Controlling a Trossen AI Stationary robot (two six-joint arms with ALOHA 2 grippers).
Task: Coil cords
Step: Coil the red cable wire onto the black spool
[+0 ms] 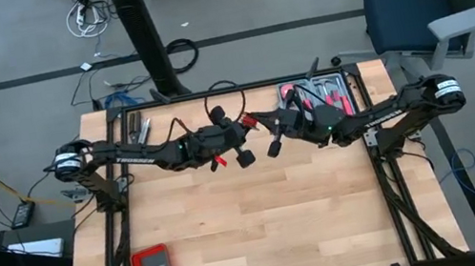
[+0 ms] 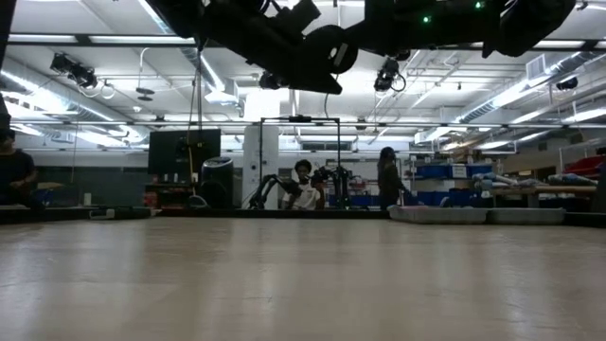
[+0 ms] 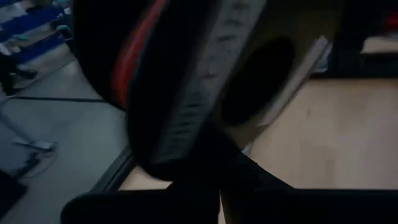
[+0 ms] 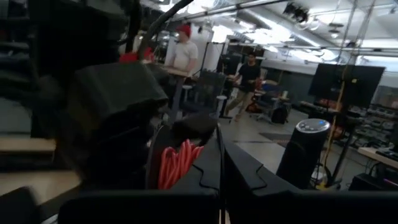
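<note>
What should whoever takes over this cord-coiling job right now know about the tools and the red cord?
Left tool: raised over the back middle of the table, pointing toward the right tool.
Right tool: raised close opposite it.
Red cord: several looped strands show just ahead of the right tool in the right wrist view, up between the two arms and off the table.
Done: the cord looks at least partly gathered into loops in the air.
Left: which tool holds it cannot be told, so check that first. Then probably finish the coil and set it down.
</note>
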